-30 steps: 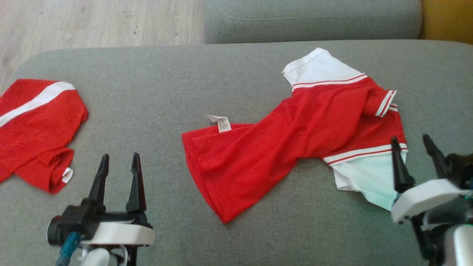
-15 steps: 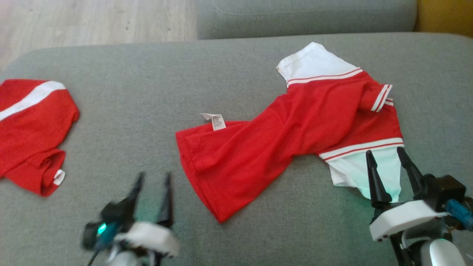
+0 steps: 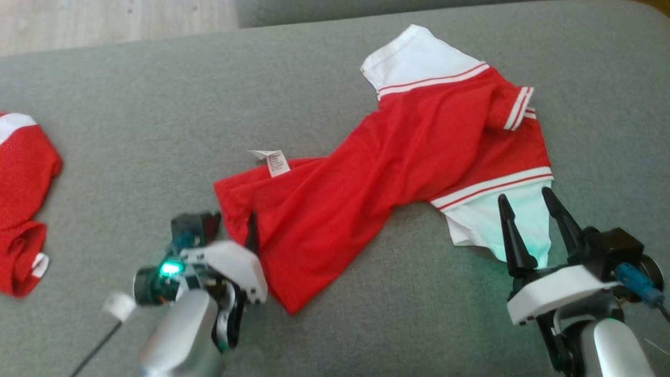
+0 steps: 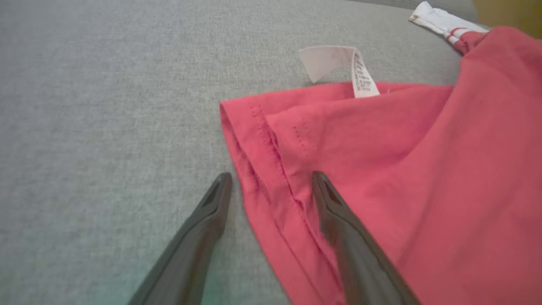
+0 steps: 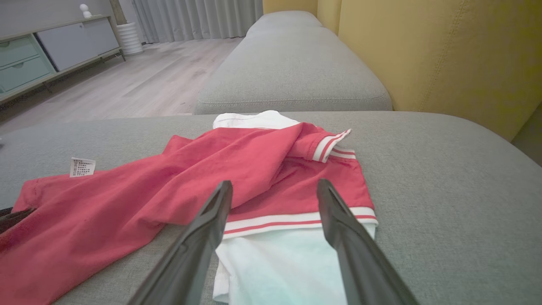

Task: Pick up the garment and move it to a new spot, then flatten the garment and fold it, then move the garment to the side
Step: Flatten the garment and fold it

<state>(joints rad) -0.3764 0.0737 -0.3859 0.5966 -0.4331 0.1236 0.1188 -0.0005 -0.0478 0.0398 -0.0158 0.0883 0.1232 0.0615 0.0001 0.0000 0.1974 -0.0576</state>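
Note:
The garment [image 3: 398, 162] is a red shirt with white, red-striped sleeves, lying crumpled across the grey sofa cushion [image 3: 131, 131]. A white care label [image 3: 275, 162] sticks out at its left hem. My left gripper [image 3: 233, 228] is open close to the hem's far-left corner. In the left wrist view its fingers straddle the doubled red hem [image 4: 262, 148], one over the cushion and one over the cloth. My right gripper [image 3: 525, 196] is open over the near white sleeve [image 3: 492, 225]. In the right wrist view its fingers frame the striped band [image 5: 275, 222].
A second red garment [image 3: 21, 199] with a white stripe lies at the cushion's left edge. Wooden floor [image 3: 104, 21] lies beyond the far left. Another grey cushion [image 5: 292, 72] and a yellow backrest [image 5: 444, 55] stand behind.
The head camera has tilted, shifting the scene up and left. My left gripper has moved right and forward to the garment's hem. My right gripper has moved left over the white sleeve.

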